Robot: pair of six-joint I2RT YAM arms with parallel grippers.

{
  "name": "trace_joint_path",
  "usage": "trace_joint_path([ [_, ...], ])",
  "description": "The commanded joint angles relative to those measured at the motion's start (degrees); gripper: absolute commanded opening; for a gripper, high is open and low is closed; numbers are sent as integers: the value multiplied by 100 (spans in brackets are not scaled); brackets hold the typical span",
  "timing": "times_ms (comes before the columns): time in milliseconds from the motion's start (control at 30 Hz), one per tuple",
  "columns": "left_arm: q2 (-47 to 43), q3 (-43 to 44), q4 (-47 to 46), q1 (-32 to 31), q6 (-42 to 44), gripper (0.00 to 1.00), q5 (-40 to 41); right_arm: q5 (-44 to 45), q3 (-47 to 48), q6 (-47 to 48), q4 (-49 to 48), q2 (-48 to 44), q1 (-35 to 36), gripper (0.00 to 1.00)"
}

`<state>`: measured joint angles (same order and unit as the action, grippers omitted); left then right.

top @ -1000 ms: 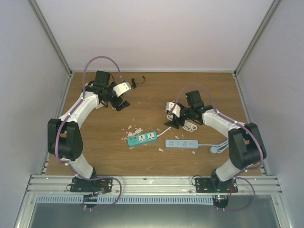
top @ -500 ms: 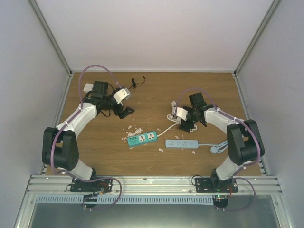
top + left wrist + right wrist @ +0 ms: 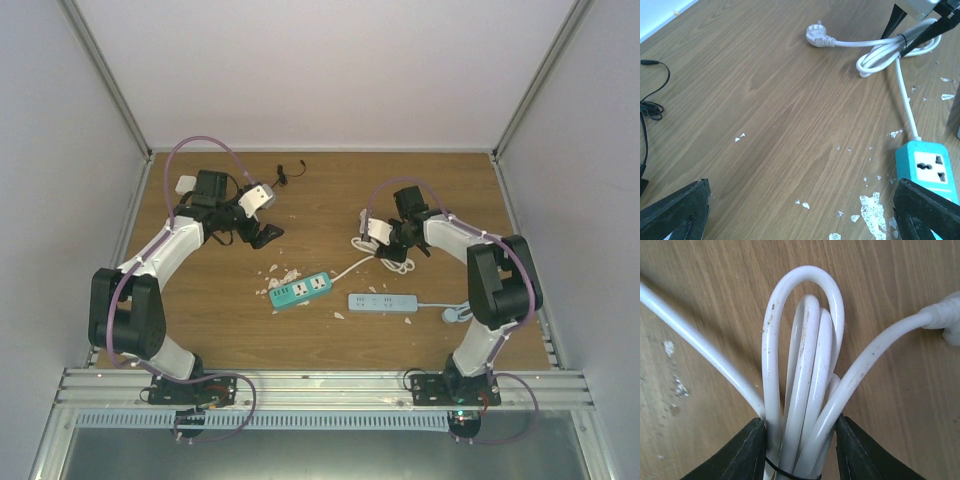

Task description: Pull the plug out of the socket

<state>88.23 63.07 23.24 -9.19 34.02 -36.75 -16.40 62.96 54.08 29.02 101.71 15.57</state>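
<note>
plug: white moulded plug (image 3: pixel 817 36) lies loose on the wood table (image 3: pixel 755 105), pins in no socket. My read: it's already out.
where: mid-table, just past the looped cord, apart from both strips.
handling: looks light and rigid, with a smooth hard plastic body. Take it by the body, not the lead, which would flex and slip.
cord: white round cord (image 3: pixel 805 365), rubbery and a bit scuffed, folded into loops and cinched with a thin black tie (image 3: pixel 901 41).
right gripper: right gripper (image 3: pixel 799 440) is clamped on the loops, a black finger pressing each side.
left gripper: left gripper (image 3: pixel 801 200) is spread wide with nothing between the fingers, hovering over bare wood.
teal strip: teal strip (image 3: pixel 927 167) is a glossy rectangular block. The cord's other end runs into it.
pale blue strip: pale blue strip (image 3: pixel 382 302) is slim and flat, just beside the teal one, its own lead trailing right.
debris: white flakes (image 3: pixel 872 205) are scattered by the teal strip.
other: thin black cable (image 3: pixel 650 100) at the back, a little left of the middle, not involved.
</note>
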Motion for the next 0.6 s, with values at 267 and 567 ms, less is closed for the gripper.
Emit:
trace_joint_path([
  [267, -17, -58, -287, 36, -53, 99, -56, 140, 266, 532, 358, 285, -803, 27],
  [567, 39, -92, -322, 34, -61, 99, -57, 185, 78, 1136, 473, 107, -1381, 27],
])
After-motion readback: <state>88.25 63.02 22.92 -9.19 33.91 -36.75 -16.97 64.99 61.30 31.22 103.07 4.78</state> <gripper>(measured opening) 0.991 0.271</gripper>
